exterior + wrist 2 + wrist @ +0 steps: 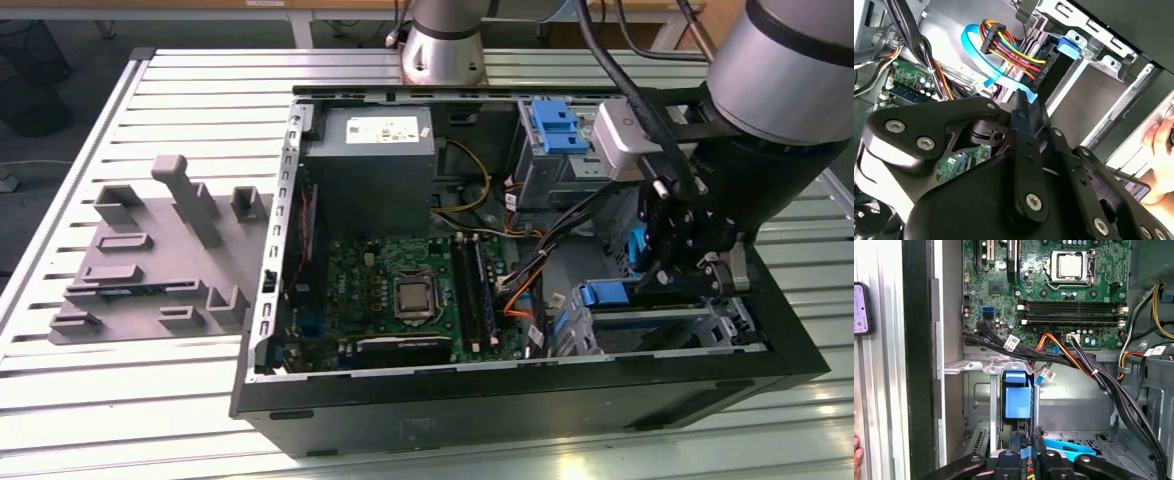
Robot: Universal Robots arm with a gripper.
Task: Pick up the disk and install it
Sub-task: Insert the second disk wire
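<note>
The disk stands edge-on in a slot of the metal drive cage (667,325) inside the open computer case, at the exterior view's right. What shows of it is its blue bracket (607,295) (1018,395); the silver body is hidden by the cage. My gripper (674,285) reaches down into the cage right behind that bracket. In both wrist views the black fingers (1040,456) come together to a narrow tip, and the flat blue cable sits at the tip of the gripper (1024,107), clear of the bracket.
Black, orange and yellow cable bundles (1074,362) and a flat blue cable (976,47) run close past the cage. The motherboard (400,290) lies beyond. Another blue bracket (558,125) sits in the far bay. A grey fixture block (154,255) lies outside the case. A hand (1159,150) is beside the case.
</note>
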